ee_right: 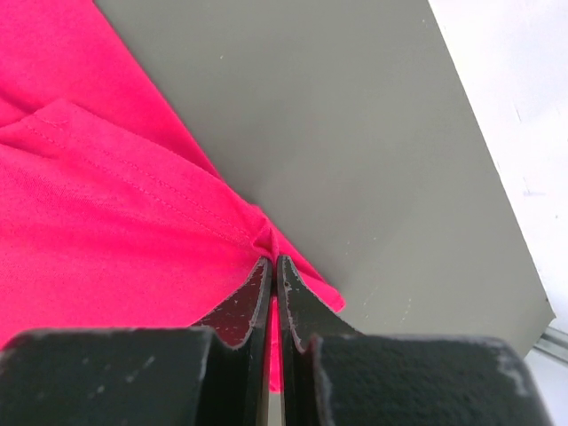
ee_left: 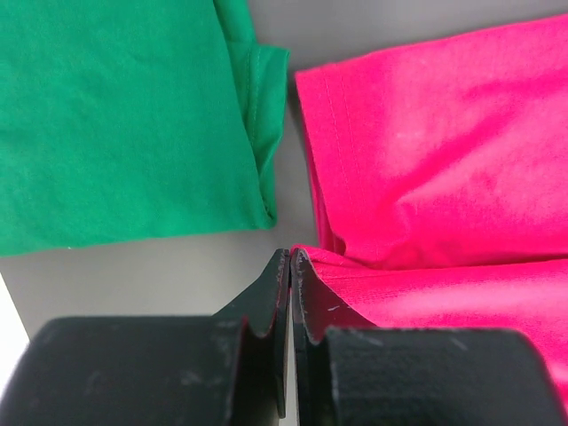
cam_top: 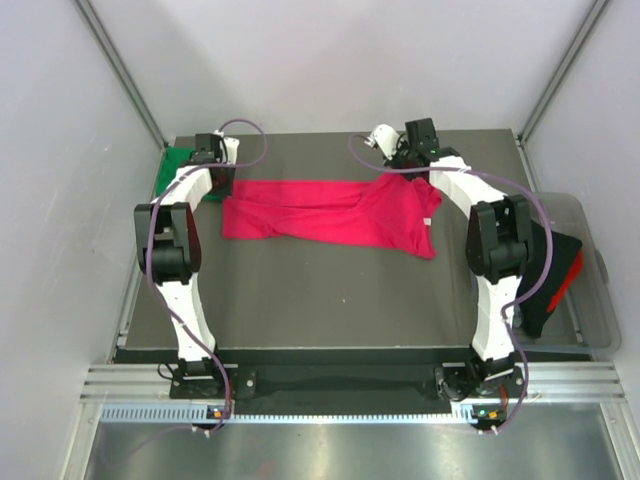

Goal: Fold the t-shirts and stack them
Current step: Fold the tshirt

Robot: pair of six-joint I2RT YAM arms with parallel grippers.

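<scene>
Pink t-shirt (cam_top: 330, 212) lies stretched sideways across the far half of the table (cam_top: 330, 300), creased in long folds, with the 2 arms at its 2 ends. Left gripper (ee_left: 290, 259) has its jaws pressed together on the shirt's left edge, just beside the green t-shirt (ee_left: 124, 115), which lies flat in the far-left corner. Right gripper (ee_right: 272, 262) is likewise clamped on a pink corner at the far right; a clear bin (cam_top: 590, 290) holding dark and red cloth sits off the table's right side.

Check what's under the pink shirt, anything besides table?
Only the grey table shows around the pink shirt; the green shirt lies beside it, apart. Whatever the cloth covers cannot be seen.
</scene>
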